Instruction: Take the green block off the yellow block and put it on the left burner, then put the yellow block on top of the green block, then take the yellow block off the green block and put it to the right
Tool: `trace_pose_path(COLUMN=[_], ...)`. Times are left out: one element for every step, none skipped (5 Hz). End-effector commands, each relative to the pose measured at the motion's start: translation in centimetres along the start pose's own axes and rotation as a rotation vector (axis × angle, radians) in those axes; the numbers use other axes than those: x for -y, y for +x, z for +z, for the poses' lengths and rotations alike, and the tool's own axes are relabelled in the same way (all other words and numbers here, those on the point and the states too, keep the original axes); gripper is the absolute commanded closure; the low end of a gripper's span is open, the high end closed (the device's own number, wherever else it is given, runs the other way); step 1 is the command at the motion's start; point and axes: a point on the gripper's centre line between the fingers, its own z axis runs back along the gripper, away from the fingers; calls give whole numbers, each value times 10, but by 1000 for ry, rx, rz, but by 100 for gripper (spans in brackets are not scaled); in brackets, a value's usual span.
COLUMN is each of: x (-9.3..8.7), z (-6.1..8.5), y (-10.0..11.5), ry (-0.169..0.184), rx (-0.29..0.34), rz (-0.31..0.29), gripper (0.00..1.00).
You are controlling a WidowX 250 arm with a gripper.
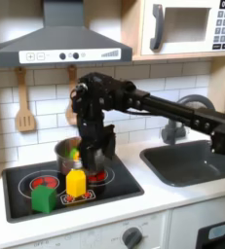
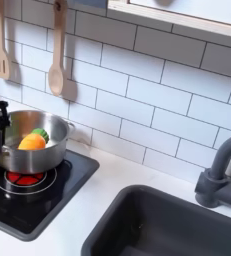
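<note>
In the first exterior view the green block [image 1: 44, 198] sits on the front part of the left burner [image 1: 26, 182] of the black cooktop [image 1: 124, 185]. The yellow block [image 1: 76, 182] stands upright to its right, between the two red-ring circles, apart from the green block. My gripper [image 1: 89, 161] points down just above and behind the yellow block, in front of the steel pot. The dark fingers blend with the pot and cooktop, the jaws stand open, but I cannot tell whether they touch the block.
A steel pot [image 1: 67, 153] [image 2: 27, 152] holding orange and green toy food stands at the back of the cooktop [image 2: 57, 195]. A sink [image 1: 187, 160] [image 2: 177, 225] with a faucet [image 2: 222, 175] lies to the right in both exterior views. Wooden utensils [image 1: 24, 102] [image 2: 55, 60] hang on the tiled wall.
</note>
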Motion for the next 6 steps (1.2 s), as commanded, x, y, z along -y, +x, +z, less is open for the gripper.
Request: trace_pose_path(x=[18,23,24,26,25,26], z=[-10,-15,-17,-14,-14,-15], y=[-24,-47,-66,-64,-64,-64], ry=[-21,-58,-103,-99,-101,-101], rx=[-37,-86,-145,-134,-133,-138], rz=[-94,-157,-193,-199,-202,-203], gripper=[0,0,0,0,0,0])
